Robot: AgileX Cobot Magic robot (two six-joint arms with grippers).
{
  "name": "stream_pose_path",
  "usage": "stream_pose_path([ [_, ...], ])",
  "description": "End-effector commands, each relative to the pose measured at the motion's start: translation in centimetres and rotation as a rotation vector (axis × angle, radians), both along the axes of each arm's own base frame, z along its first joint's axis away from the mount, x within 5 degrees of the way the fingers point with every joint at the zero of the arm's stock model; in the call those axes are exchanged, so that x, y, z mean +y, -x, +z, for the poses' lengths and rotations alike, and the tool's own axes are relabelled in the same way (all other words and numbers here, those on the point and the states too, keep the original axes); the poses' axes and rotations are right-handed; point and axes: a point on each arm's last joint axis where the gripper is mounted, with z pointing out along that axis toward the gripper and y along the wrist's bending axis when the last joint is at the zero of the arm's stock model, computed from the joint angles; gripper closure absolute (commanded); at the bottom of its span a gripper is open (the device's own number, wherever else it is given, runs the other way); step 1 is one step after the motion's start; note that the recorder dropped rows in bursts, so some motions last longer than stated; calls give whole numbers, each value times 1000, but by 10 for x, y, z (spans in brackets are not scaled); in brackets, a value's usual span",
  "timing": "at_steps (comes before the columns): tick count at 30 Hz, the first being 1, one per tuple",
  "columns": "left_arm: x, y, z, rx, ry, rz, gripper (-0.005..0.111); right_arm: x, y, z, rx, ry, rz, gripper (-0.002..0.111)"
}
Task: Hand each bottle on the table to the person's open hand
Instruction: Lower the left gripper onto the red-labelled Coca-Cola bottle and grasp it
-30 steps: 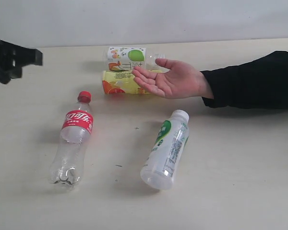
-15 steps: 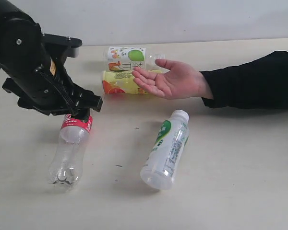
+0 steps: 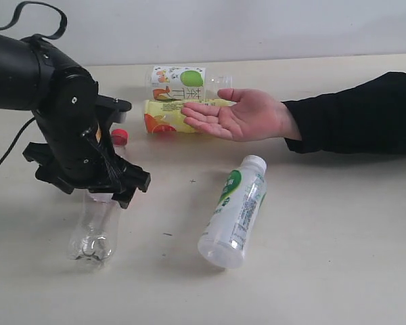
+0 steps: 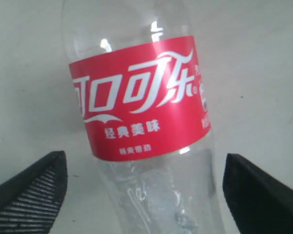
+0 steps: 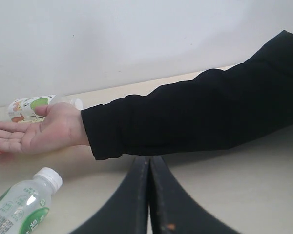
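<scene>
A clear red-label cola bottle (image 3: pixel 92 231) lies on the table (image 3: pixel 325 237) at the left, its red cap (image 3: pixel 119 136) pointing to the back. My left gripper (image 3: pixel 105 191) hangs over its middle, open. In the left wrist view the two fingers (image 4: pixel 33 189) stand on either side of the cola bottle (image 4: pixel 139 97), apart from it. A white green-label bottle (image 3: pixel 234 210) lies in the middle. A yellow-label bottle (image 3: pixel 168 116) and an apple-label bottle (image 3: pixel 181 82) lie at the back, beside the person's open hand (image 3: pixel 242 115). My right gripper (image 5: pixel 149 160) is shut and empty.
The person's arm in a black sleeve (image 3: pixel 358 112) reaches in from the right along the back of the table. A black cable (image 3: pixel 7 159) trails from the left arm at the far left. A white wall (image 3: pixel 257 27) stands behind the table.
My left arm has swung in from the far left and come down over the cola bottle, hiding its label in the exterior view. Its jaws have opened wide.
</scene>
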Motion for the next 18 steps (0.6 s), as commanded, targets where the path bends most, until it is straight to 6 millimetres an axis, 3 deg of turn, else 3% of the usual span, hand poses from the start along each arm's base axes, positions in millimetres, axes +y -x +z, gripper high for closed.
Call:
stream_pose_path([
  [1, -4, -2, -12, 18, -5, -9, 24, 0, 0, 0, -10, 6, -1, 108],
  [10, -5, -3, -19, 23, -10, -17, 28, 0, 0, 0, -10, 6, -1, 108],
  [13, -5, -3, -19, 23, -13, -19, 46, 0, 0, 0, -10, 6, -1, 108],
  [18, -5, -3, -19, 22, -14, -20, 88, 0, 0, 0, -10, 6, -1, 108],
])
